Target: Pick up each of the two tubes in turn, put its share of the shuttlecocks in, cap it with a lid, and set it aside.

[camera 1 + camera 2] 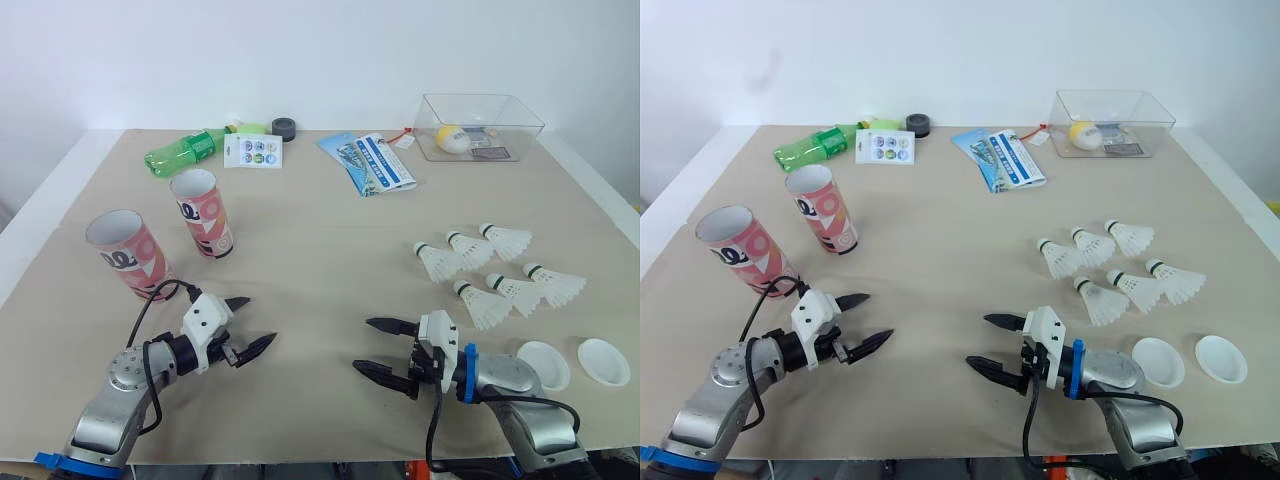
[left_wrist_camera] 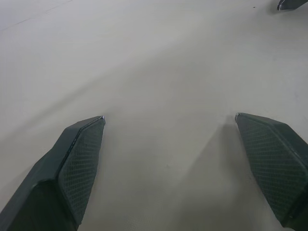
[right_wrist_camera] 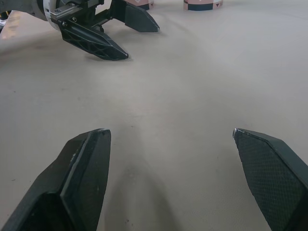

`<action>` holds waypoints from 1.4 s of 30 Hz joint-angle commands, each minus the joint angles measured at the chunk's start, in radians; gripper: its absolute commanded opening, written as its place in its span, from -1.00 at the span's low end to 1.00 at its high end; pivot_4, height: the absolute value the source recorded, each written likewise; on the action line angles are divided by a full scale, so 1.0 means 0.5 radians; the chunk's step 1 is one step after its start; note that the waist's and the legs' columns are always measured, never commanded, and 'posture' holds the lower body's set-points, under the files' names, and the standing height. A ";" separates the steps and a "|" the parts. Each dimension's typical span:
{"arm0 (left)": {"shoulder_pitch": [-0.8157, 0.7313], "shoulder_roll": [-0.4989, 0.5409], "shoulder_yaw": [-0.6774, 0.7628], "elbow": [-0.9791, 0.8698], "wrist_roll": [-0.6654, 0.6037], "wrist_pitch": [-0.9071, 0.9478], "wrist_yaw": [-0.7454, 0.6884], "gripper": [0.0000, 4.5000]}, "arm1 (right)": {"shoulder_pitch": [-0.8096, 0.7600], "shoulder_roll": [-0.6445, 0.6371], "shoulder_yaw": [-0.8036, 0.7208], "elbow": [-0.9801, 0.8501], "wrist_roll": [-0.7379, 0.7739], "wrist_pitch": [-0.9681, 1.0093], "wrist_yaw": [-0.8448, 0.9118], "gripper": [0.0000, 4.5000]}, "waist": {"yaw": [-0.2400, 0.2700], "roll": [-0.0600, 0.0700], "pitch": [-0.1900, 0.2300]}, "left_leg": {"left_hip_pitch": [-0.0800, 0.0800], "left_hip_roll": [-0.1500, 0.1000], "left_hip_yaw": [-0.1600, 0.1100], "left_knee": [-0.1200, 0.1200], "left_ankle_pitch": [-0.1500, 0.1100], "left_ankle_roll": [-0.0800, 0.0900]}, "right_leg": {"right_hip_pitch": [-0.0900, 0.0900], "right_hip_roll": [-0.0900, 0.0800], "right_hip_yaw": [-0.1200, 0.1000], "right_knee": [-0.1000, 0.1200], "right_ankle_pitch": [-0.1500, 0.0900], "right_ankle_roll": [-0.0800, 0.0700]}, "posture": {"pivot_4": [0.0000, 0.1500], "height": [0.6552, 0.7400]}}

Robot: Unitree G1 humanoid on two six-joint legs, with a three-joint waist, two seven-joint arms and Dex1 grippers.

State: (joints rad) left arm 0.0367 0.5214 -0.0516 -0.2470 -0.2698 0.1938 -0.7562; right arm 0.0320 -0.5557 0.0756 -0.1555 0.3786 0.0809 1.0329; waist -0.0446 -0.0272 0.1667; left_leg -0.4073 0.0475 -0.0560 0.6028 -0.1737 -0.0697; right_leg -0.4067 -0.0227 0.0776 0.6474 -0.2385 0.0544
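Note:
Two pink open-topped tubes stand at the left of the table, one (image 1: pixel 126 252) nearer me and one (image 1: pixel 202 212) behind it. Several white shuttlecocks (image 1: pixel 495 270) lie in a loose group at the right. Two white lids (image 1: pixel 543 364) (image 1: pixel 604 361) rest side by side near the front right edge. My left gripper (image 1: pixel 261 319) is open just above the tabletop, in front of the tubes and apart from them, holding nothing. My right gripper (image 1: pixel 362 344) is open too, low over the table, left of the lids and facing the left gripper (image 3: pixel 142 42).
Along the back lie a green bottle (image 1: pixel 185 150), a sticker card (image 1: pixel 253 150), a small black round thing (image 1: pixel 285 128) and a blue pamphlet (image 1: pixel 368 162). A clear plastic box (image 1: pixel 480 110) with a yellow ball (image 1: pixel 452 138) stands at the back right.

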 commanded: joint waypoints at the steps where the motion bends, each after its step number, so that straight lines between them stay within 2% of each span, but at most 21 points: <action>1: -0.024 -0.016 -0.013 -0.018 -0.004 -0.060 -0.022 1.00 | -0.018 0.008 -0.029 -0.067 0.024 0.000 -0.025 0.94 | 0.000 0.000 0.000 | 0.000 0.000 0.000 0.000 0.000 0.000 | 0.000 0.000 0.000 0.000 0.000 0.000 | 1.00 1.00; 13: -0.034 -0.063 -0.021 -0.022 -0.009 -0.117 -0.033 1.00 | -0.061 0.040 -0.046 -0.102 0.076 0.103 -0.111 0.94 | 0.000 0.000 0.000 | 0.000 0.000 0.000 0.000 0.000 0.000 | 0.000 0.000 0.000 0.000 0.000 0.000 | 1.00 1.00; 19: -0.007 -0.149 0.027 -0.067 0.063 -0.128 0.173 1.00 | -0.163 0.008 -0.061 -0.263 0.154 0.203 -0.128 0.94 | 0.000 0.000 0.000 | 0.000 0.000 0.000 0.000 0.000 0.000 | 0.000 0.000 0.000 0.000 0.000 0.000 | 1.00 1.00; 24: 0.133 -0.315 0.120 -0.265 0.049 0.020 0.487 1.00 | -0.537 0.028 -0.016 -0.354 0.285 0.542 -0.196 0.94 | -0.007 0.002 0.004 | 0.001 0.001 0.002 0.000 0.000 0.000 | -0.001 0.001 0.003 0.000 0.003 0.002 | 1.00 1.00; 31: 0.430 -0.676 0.219 -0.538 0.177 0.028 1.029 1.00 | -1.020 0.182 0.142 0.014 0.256 0.702 -0.089 0.94 | -0.004 -0.001 0.005 | -0.001 0.000 0.001 0.001 0.000 0.000 | 0.000 0.001 0.003 0.000 0.003 0.002 | 1.00 1.00; 35: 0.531 -0.909 0.279 -0.627 0.287 0.008 1.358 1.00 | -1.228 0.266 0.220 0.323 0.202 0.605 0.092 0.94 | -0.005 -0.002 0.006 | 0.000 0.000 0.002 0.002 0.000 0.000 | 0.000 0.002 0.004 0.000 0.004 0.003 | 1.00 1.00; 38: 0.620 -1.079 0.339 -0.666 0.348 -0.001 1.577 1.00 | -1.334 0.262 0.315 0.554 0.037 0.371 0.245 0.94 | -0.006 -0.003 0.006 | 0.000 0.000 0.001 0.004 0.001 0.001 | 0.000 0.003 0.004 0.000 0.006 0.002 | 1.00 1.00; 42: 0.684 -1.161 0.347 -0.681 0.310 -0.027 1.607 1.00 | -1.397 0.310 0.292 0.680 0.023 0.298 0.309 0.94 | -0.007 -0.005 0.007 | -0.001 0.000 0.002 0.005 0.000 0.001 | -0.001 0.002 0.004 0.000 0.006 0.002 | 1.00 1.00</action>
State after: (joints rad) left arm 0.3768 -0.0600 0.1205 -0.5406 -0.1172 0.2120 0.0393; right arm -0.6363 -0.4133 0.2374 0.1911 0.3862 0.2565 1.1659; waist -0.0481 -0.0295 0.1704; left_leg -0.4079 0.0475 -0.0548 0.6052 -0.1735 -0.0693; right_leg -0.4073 -0.0214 0.0796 0.6474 -0.2355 0.0555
